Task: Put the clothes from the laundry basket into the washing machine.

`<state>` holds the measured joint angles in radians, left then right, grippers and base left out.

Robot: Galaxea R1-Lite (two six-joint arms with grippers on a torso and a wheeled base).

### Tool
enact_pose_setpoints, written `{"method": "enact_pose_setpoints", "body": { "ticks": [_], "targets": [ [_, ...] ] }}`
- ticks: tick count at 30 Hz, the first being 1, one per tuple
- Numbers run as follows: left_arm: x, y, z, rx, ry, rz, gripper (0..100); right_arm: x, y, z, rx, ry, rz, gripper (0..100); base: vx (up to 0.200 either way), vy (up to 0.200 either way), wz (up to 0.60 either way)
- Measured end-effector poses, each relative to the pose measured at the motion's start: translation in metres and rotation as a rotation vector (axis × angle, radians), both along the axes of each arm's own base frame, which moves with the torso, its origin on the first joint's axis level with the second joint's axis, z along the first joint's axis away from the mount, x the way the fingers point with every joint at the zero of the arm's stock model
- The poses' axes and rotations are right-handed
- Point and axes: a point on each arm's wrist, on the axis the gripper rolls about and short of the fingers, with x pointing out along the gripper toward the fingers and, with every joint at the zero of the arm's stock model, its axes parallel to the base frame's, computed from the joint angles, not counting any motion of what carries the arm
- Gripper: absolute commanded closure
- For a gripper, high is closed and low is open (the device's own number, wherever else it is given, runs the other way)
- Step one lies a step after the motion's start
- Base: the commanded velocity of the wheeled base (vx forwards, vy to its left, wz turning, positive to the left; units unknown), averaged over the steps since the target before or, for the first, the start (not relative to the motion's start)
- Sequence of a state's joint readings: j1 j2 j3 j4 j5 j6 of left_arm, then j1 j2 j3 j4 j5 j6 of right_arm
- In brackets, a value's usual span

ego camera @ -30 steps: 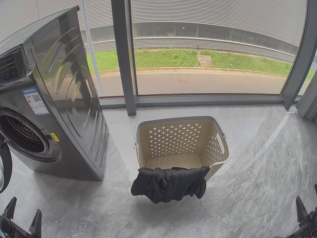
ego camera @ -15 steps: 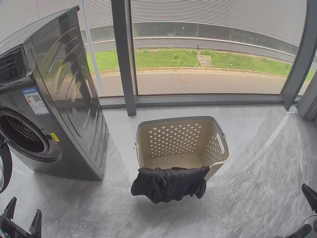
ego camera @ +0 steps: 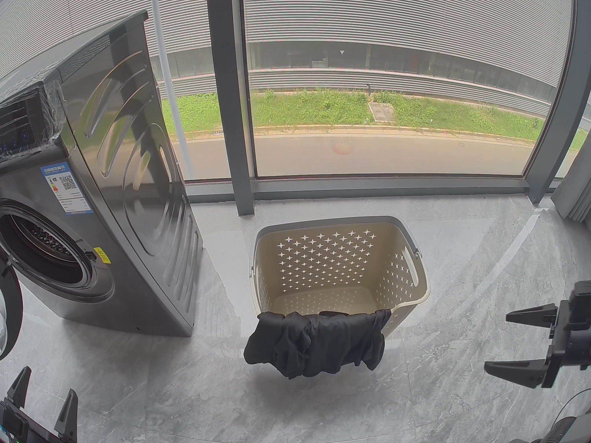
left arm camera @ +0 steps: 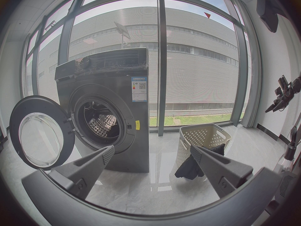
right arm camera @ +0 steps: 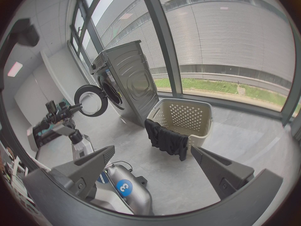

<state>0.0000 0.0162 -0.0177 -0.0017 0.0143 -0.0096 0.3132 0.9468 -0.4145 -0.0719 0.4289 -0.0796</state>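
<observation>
A beige laundry basket (ego camera: 414, 290) with star-shaped holes stands on the marble floor before the window. A black garment (ego camera: 314, 343) hangs over its near rim, also seen in the left wrist view (left arm camera: 188, 167) and the right wrist view (right arm camera: 164, 138). The grey washing machine (ego camera: 123, 173) stands at the left with its round door (left arm camera: 40, 132) swung open and the drum (left arm camera: 100, 126) exposed. My right gripper (ego camera: 508, 343) is open at the right edge, well right of the basket, holding nothing. My left gripper (ego camera: 43, 395) is open low at the bottom left corner, empty.
A floor-to-ceiling window with a grey pillar (ego camera: 231, 93) runs behind the basket. Bare marble floor (ego camera: 184, 376) lies between the washer, the basket and my grippers. A curtain (ego camera: 575, 186) hangs at the far right.
My right gripper has risen from the bottom right corner and turned, so its open fingers now point left toward the basket. The left gripper, garment and basket have not moved.
</observation>
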Motion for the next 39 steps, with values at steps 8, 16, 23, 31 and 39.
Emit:
{"method": "enact_pose_setpoints", "body": {
  "ticks": [8, 16, 23, 31, 39],
  "targets": [
    [0.0, 0.0, 0.0, 0.001, 0.0, -0.002, 0, 0.036, 0.026, -0.016, -0.031, 0.104, -0.024, 0, 0.0, 0.0, 0.0],
    [0.0, 0.0, 0.0, 0.001, 0.0, -0.002, 0, 0.076, 0.047, -0.033, -0.071, 0.106, -0.115, 0, 0.0, 0.0, 0.0],
    [0.0, 0.0, 0.0, 0.0, 0.0, -0.002, 0, 0.11, 0.067, -0.057, -0.086, 0.137, -0.224, 0, 0.0, 0.0, 0.0],
    [0.0, 0.0, 0.0, -0.003, -0.001, -0.003, 0, 0.137, 0.091, -0.086, -0.126, 0.228, -0.307, 0, 0.0, 0.0, 0.0],
    [0.0, 0.0, 0.0, -0.006, -0.001, -0.003, 0, 0.154, 0.118, -0.109, -0.139, 0.296, -0.336, 0, 0.0, 0.0, 0.0]
  ]
}}
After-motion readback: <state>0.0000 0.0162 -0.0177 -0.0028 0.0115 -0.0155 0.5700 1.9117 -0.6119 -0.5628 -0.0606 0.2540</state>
